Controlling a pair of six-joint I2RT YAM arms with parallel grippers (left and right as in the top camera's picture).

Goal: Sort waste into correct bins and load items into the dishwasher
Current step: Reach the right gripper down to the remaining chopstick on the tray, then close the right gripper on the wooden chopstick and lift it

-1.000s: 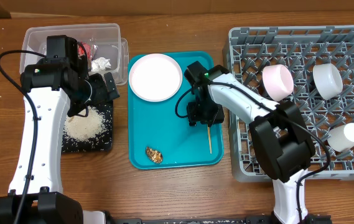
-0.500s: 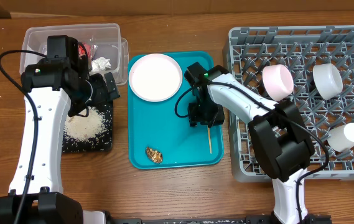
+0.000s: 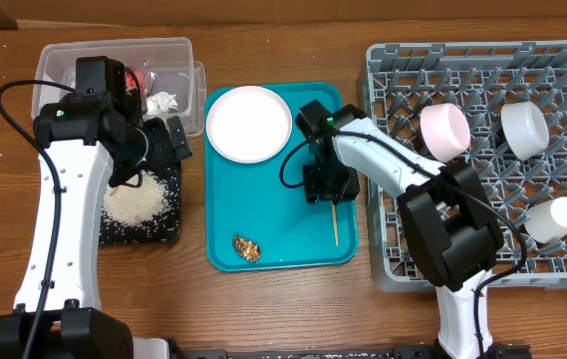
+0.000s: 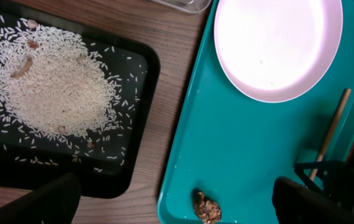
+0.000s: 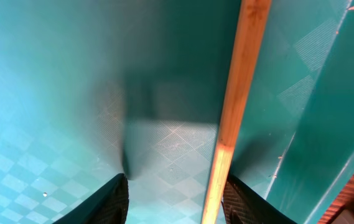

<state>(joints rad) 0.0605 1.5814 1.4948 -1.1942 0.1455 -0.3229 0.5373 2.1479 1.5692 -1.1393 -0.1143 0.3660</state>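
a: where does the thin wooden chopstick [image 3: 336, 224] lie relative to the right tool [image 3: 321, 187]?

b: directly beneath it. we see the stick flat on the large teal plastic serving tray [image 3: 263, 224], close to the tray's right rim. its far end sits under the tool and the rest runs out toward the near edge of the bench.

a: long axis?

b: near-to-far, roughly parallel with that rim, slightly tilted. in the right wrist view the stick crosses the line between the two fingers, so we judge that closing would meet it across its width.

a: centred?

b: no. it lies just beside one finger [image 5: 240, 205] and well apart from the other. the fingers stand apart, clamped on nothing. we judge the nearer finger would touch first and could nudge the stick sideways.

a: which arm is nearer?

b: the right. the left tool [image 3: 168, 142] hangs spread wide and empty by the flat black rectangular tray [image 4: 136, 93], well apart from the stick. the square grey plastic dish rack [image 3: 393, 261] stands just beside the teal tray on the right arm's side, so we assign both pick and load to the right arm.
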